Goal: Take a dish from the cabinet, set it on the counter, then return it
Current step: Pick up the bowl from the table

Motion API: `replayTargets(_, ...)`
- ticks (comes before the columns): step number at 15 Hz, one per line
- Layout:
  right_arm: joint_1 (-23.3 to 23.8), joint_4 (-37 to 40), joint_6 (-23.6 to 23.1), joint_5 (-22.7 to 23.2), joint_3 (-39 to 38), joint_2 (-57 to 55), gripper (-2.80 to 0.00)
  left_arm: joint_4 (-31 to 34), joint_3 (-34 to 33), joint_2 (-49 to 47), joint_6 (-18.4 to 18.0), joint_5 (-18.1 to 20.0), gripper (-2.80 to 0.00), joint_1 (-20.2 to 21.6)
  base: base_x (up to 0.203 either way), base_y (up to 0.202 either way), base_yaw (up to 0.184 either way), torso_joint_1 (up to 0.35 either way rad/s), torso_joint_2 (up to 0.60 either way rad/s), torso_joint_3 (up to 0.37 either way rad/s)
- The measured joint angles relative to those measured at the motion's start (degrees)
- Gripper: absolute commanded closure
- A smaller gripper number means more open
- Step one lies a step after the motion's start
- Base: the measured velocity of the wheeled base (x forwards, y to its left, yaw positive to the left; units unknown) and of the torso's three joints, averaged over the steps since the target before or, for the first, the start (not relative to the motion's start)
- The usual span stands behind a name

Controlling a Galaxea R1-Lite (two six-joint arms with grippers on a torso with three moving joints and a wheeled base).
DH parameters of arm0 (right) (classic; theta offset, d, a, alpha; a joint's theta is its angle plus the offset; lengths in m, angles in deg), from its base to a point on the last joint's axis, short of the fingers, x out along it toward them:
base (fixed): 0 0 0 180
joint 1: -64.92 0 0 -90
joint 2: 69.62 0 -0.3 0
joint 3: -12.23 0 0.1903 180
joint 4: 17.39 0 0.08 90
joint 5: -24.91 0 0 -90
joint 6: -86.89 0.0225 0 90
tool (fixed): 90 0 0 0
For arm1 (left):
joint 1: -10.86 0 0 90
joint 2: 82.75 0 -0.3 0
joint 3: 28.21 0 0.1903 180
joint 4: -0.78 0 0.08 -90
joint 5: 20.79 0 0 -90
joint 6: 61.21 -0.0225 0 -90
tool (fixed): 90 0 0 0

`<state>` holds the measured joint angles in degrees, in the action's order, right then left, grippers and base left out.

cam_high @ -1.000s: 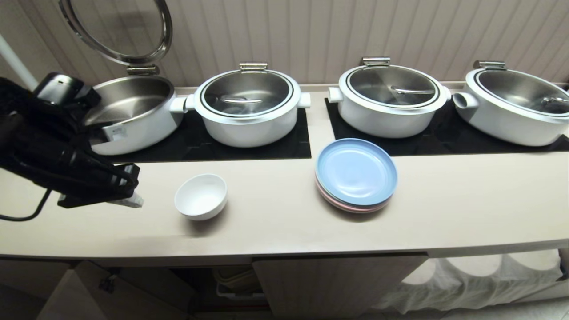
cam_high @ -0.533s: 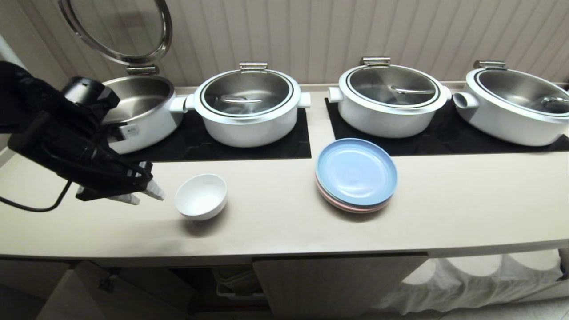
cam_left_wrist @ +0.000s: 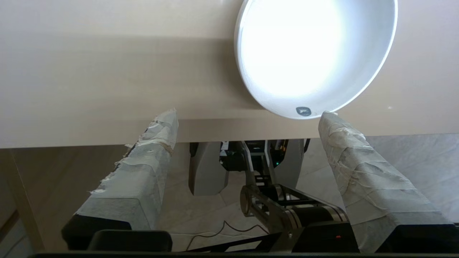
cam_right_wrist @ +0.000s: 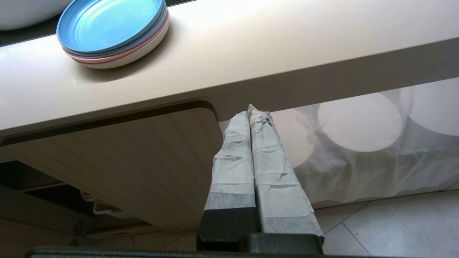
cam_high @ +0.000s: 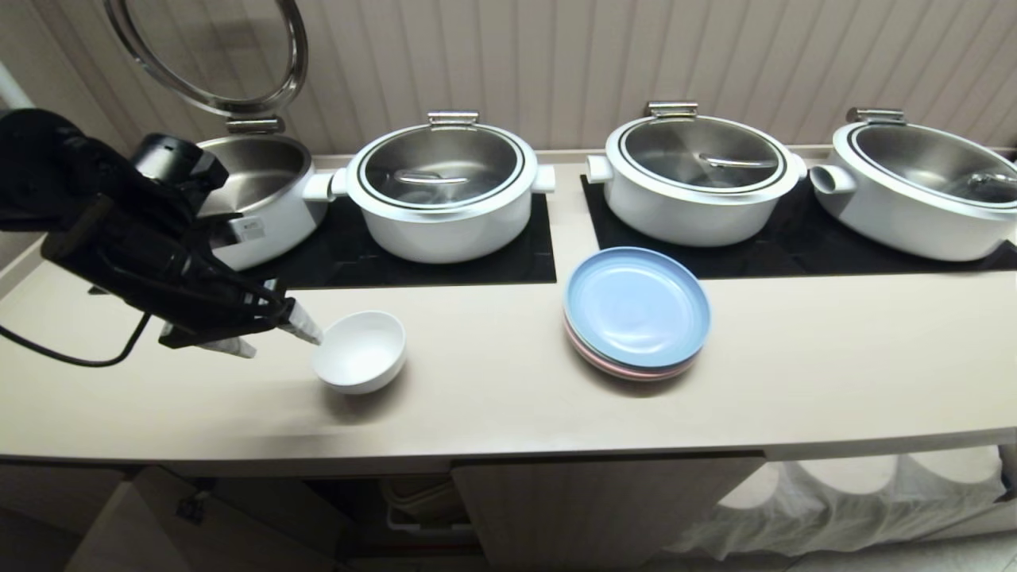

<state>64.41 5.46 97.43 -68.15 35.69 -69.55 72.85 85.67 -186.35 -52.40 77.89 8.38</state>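
The dish (cam_high: 359, 351), a small white bowl, stands upright on the beige counter (cam_high: 493, 405), left of centre. My left gripper (cam_high: 280, 342) hovers just left of it, open, nothing between its taped fingers. In the left wrist view the dish (cam_left_wrist: 315, 53) lies just beyond the open gripper (cam_left_wrist: 248, 114), and one fingertip (cam_left_wrist: 328, 120) reaches its rim. My right gripper (cam_right_wrist: 249, 111) is shut and empty, parked below the counter's edge, beside the cabinet's door (cam_right_wrist: 118, 165). The cabinet (cam_high: 604, 500) sits under the counter, its left door (cam_high: 159, 524) swung open.
A stack of plates (cam_high: 636, 311), blue on top, sits right of the dish. Along the back, white pots (cam_high: 445, 191) stand on black hob panels (cam_high: 397, 258); the leftmost pot (cam_high: 246, 195) has its lid raised. A white cloth (cam_high: 858, 500) hangs below right.
My left gripper has moved right along the counter toward the dish and its fingers have spread open. The dish, the plates and the right gripper have not moved.
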Motion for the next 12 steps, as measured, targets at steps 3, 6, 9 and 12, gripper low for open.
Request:
replayTargets(3,0.0,0.0,-0.02,0.0,0.0,0.0,0.0,-1.5,1.19,-1.75,0.14,-0.28,-2.8,-0.57,0.0,0.0,0.0,0.0,0.0,0.0)
replayTargets(6,0.0,0.0,0.01,0.01,0.0,0.0,0.0,-2.21,1.36,-3.06,0.25,-0.41,-2.8,-0.49,0.0,0.0,0.0,0.0,0.0,0.0)
replayTargets(9,0.0,0.0,0.01,0.0,0.0,0.0,0.0,-2.23,1.42,-4.18,0.03,-0.63,-2.8,-0.43,0.0,0.0,0.0,0.0,0.0,0.0)
replayTargets(12,0.0,0.0,0.01,0.0,0.0,0.0,0.0,-2.21,1.61,-5.44,0.13,-1.64,-2.8,-0.46,0.0,0.0,0.0,0.0,0.0,0.0)
